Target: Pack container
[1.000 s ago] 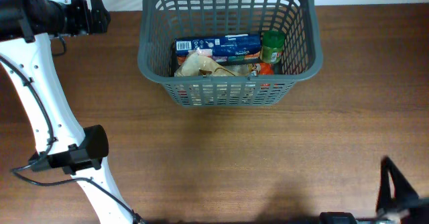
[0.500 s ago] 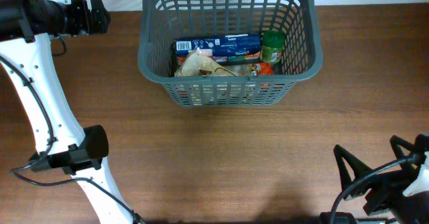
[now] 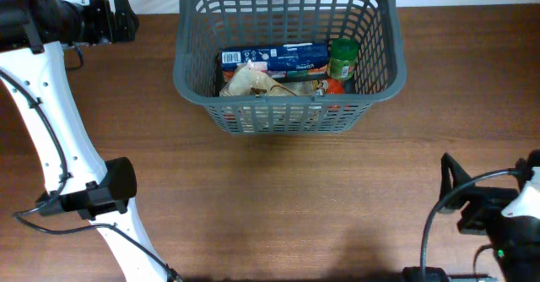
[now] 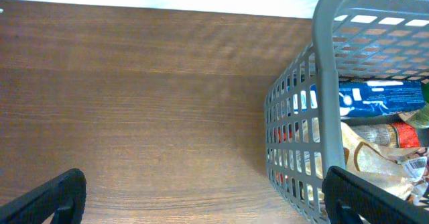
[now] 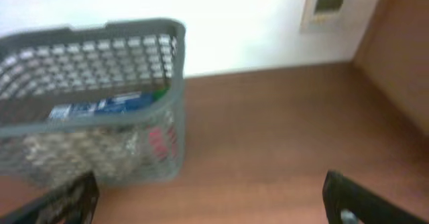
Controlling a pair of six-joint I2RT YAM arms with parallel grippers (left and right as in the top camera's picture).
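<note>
The dark grey lattice basket [image 3: 192, 71] stands at the back middle of the table. Inside lie a blue packet [image 3: 274, 58], a green-capped jar [image 3: 343, 58], a beige bag [image 3: 251, 81] and a red item [image 3: 335, 86]. My left gripper [image 3: 126, 18] hovers left of the basket, open and empty; in the left wrist view [image 4: 208, 204] the basket wall [image 4: 322, 83] is at its right finger. My right gripper [image 3: 489, 185] is at the front right, open and empty, far from the basket. The right wrist view [image 5: 211, 207] is blurred, with the basket [image 5: 175, 83] ahead to the left.
The wooden table [image 3: 278, 206] runs from the basket to the front edge. The left arm's white links and black joint [image 3: 114, 185] stand at the left side. A white wall [image 5: 255, 23] lies behind the table.
My right arm has come down into the overhead view at the front right and then shifted right. The left arm, the basket and its contents have not moved.
</note>
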